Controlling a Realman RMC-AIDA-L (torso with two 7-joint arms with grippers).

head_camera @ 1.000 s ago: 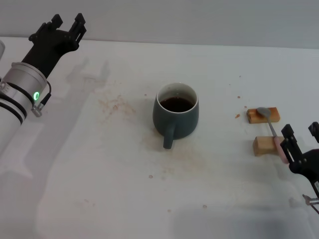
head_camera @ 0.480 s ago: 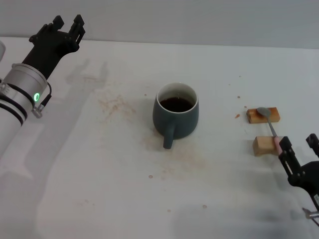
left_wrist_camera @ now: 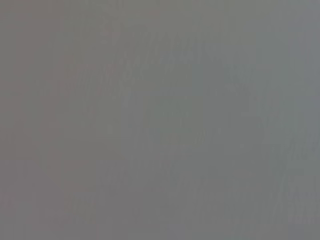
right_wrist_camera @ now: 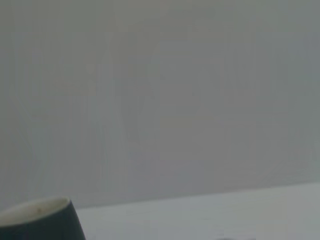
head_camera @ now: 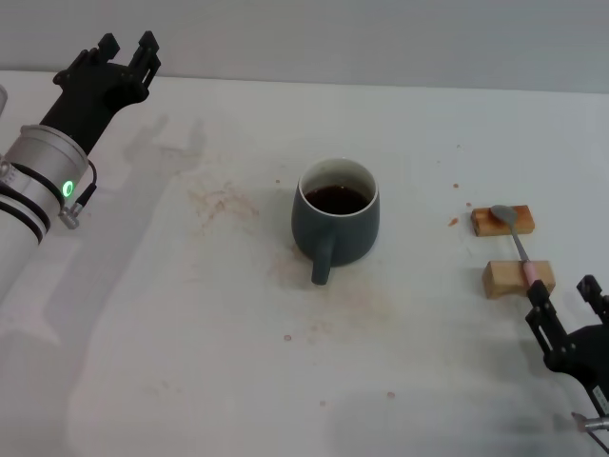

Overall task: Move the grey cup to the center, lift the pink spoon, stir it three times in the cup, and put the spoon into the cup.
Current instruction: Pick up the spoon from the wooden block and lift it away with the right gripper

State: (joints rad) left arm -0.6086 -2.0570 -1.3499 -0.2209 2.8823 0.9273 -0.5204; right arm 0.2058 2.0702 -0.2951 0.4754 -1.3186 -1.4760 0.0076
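- The right hand (head_camera: 568,307), at the lower right of the head view, has come down toward the spoon (head_camera: 520,249) over the last second; earlier its fingers were both to the right of the pink handle end, and now the left one overlaps it in the frame.
- The right hand's fingers are spread and hold nothing.
- The spoon has not moved. It lies bridged across two wooden blocks (head_camera: 502,220), bowl on the upper block, pink end on the lower block, at the right of the frame.
- The cup (head_camera: 335,221) stands upright near the centre of the bench (head_camera: 190,362), handle pointing toward the bottom of the frame, dark liquid inside. Its position is unchanged across the three head views.
- The right wrist view shows only the cup (right_wrist_camera: 37,220) rim at its lower left corner; the spoon does not appear there.
- The left hand (head_camera: 107,65) hangs raised at the upper left, fingers apart and empty, essentially unmoved. The left wrist view shows nothing usable.
- Judgement: the cup placement appears complete. The spoon lift is not yet done; the move reads as a repositioning or a missed approach, so the right hand must come over the pink end and close before stirring can begin.
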